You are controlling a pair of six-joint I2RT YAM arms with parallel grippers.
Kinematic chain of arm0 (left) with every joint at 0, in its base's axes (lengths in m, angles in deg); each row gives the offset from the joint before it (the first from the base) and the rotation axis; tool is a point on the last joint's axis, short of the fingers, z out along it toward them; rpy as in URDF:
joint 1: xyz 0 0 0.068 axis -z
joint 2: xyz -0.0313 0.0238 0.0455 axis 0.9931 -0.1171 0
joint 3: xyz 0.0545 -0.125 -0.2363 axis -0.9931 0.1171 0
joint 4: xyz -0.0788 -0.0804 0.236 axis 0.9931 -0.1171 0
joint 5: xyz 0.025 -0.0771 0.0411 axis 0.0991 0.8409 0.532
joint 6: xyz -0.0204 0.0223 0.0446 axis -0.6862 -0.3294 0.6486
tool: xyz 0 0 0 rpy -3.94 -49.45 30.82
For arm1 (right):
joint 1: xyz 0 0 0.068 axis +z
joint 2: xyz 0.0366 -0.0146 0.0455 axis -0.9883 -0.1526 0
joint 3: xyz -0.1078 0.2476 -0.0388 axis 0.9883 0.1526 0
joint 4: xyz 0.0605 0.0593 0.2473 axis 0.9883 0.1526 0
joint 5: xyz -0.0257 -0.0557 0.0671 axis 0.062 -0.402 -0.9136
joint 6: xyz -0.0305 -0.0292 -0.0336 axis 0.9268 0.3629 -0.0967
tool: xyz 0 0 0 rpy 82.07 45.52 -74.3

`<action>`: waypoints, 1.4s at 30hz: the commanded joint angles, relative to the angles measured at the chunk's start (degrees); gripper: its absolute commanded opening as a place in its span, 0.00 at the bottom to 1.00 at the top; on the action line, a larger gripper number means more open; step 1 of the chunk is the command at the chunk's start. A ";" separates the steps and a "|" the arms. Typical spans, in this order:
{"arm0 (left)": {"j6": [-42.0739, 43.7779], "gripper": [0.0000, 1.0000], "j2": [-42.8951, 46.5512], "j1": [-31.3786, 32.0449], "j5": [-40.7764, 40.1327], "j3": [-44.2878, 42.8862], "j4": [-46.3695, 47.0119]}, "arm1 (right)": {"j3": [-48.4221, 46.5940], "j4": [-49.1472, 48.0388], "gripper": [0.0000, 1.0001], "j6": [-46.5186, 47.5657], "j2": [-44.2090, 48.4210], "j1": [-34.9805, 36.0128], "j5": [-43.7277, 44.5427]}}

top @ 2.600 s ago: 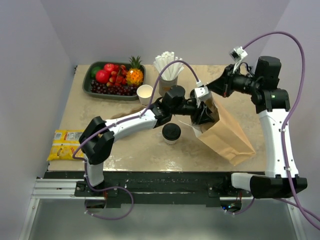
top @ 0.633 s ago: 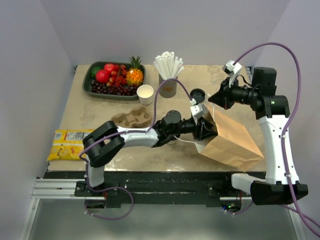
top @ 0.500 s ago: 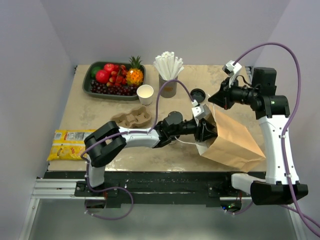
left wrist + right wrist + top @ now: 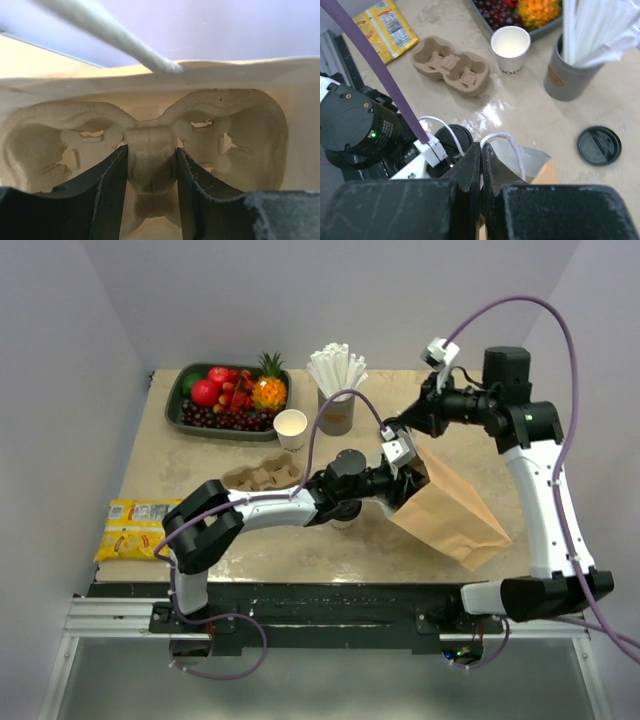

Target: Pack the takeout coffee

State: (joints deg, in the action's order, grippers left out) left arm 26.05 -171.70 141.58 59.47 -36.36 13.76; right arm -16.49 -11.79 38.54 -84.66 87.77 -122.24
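The takeout coffee (image 4: 454,142), a white cup with a black lid, stands on the table beside the mouth of the brown paper bag (image 4: 452,508); in the top view my left forearm mostly covers it. My left gripper (image 4: 406,484) is in the bag's mouth. In the left wrist view it (image 4: 150,156) is shut on the middle ridge of a brown pulp carrier (image 4: 220,135) lying in the bag. My right gripper (image 4: 416,430) is shut on the bag's white handle (image 4: 512,142) and holds the mouth up; its fingers (image 4: 481,150) are pressed together.
A second pulp carrier (image 4: 262,477) lies on the table just behind my left arm. An open white cup (image 4: 290,427), a grey cup of straws (image 4: 337,412) and a fruit tray (image 4: 172,410) stand at the back. A loose black lid (image 4: 599,145) lies near the bag. A yellow packet (image 4: 135,528) lies at the table's left edge.
My right gripper has pulled the bag's mouth up and toward the back left, tilting the bag more upright. My left gripper has moved with it, staying in the mouth. The loose lid is now hidden in the top view.
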 commanded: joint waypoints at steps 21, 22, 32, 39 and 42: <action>4.74 0.18 0.25 -3.28 -15.25 -1.88 6.09 | -0.68 2.14 0.00 14.98 -0.62 4.79 15.40; 3.52 0.18 -0.01 -3.28 -14.72 -1.79 6.63 | -0.15 1.52 0.00 14.72 0.17 4.70 16.37; -0.98 0.24 -3.52 -2.93 -9.71 -1.96 10.50 | 1.26 -0.59 0.00 13.93 0.88 4.79 20.86; -1.06 0.28 -7.13 -2.76 -6.64 -3.10 14.89 | 1.62 0.11 0.00 12.52 0.71 4.79 18.14; -1.50 0.31 -8.45 -2.67 -4.97 -4.16 16.56 | 0.91 0.72 0.00 12.08 0.27 4.79 17.35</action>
State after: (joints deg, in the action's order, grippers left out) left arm 25.31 -178.87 138.59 51.69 -37.15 21.84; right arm -14.94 -10.55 51.70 -84.82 92.47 -102.99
